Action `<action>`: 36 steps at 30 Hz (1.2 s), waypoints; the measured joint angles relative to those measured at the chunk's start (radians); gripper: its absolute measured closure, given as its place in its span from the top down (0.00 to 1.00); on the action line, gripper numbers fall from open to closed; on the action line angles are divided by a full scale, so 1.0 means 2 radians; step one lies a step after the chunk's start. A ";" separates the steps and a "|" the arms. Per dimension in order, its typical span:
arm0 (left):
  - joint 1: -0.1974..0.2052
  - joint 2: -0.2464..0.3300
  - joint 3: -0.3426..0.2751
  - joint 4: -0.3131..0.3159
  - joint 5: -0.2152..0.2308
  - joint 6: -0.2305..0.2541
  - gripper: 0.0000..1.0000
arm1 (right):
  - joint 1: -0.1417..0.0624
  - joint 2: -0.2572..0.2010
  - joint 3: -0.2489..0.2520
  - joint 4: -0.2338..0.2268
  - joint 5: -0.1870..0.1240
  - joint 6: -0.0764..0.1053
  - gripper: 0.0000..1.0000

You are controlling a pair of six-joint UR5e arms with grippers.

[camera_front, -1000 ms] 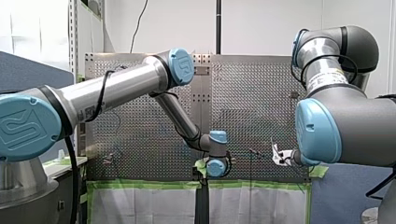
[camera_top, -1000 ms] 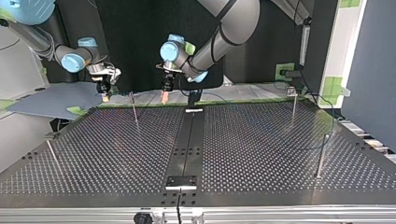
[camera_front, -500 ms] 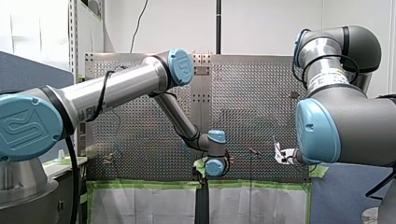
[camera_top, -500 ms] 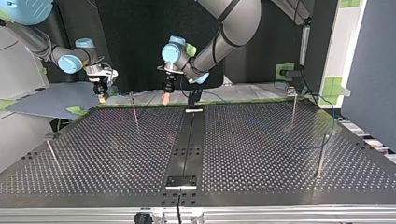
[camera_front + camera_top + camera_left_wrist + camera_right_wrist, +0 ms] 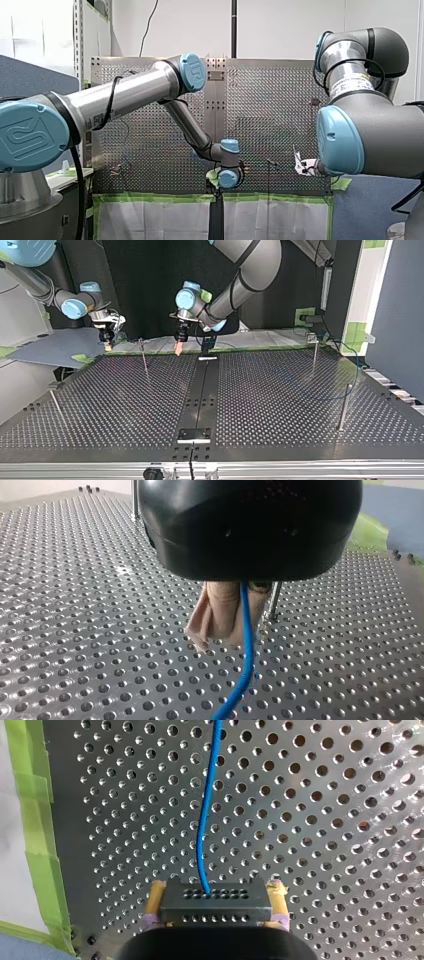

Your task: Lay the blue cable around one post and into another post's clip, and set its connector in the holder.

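In the left wrist view my left gripper [image 5: 235,639] has its beige pads [image 5: 215,615] shut on the blue cable [image 5: 245,670], which hangs down from between them over the perforated plate. In the right wrist view my right gripper [image 5: 216,887] holds a black connector block [image 5: 216,907] between yellow pads [image 5: 156,895]; the blue cable [image 5: 202,820] leaves the block and runs ahead across the plate. In the top view my right gripper [image 5: 108,344] hangs at the far left edge of the table and my left gripper [image 5: 177,349] near the far middle.
Thin metal posts stand on the table: one [image 5: 144,357] between the two grippers, others at the right [image 5: 314,355] [image 5: 344,407] and near left [image 5: 55,402]. A black plate [image 5: 195,435] sits at the near edge. Green tape [image 5: 35,820] borders the plate.
My left gripper has drifted slightly toward the top view's right and its pads have come together on the cable. My right gripper shifted a little to that view's left, then stayed.
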 joint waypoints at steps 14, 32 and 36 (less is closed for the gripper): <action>0.007 0.000 0.000 0.002 0.007 0.005 0.04 | 0.000 0.000 0.000 -0.003 -0.001 -0.008 0.00; 0.027 0.000 0.004 -0.001 0.017 0.005 0.04 | -0.007 0.000 -0.003 -0.039 -0.004 0.002 0.00; 0.030 0.000 0.006 -0.005 0.023 0.005 0.04 | -0.007 0.000 -0.003 -0.042 -0.007 0.002 0.00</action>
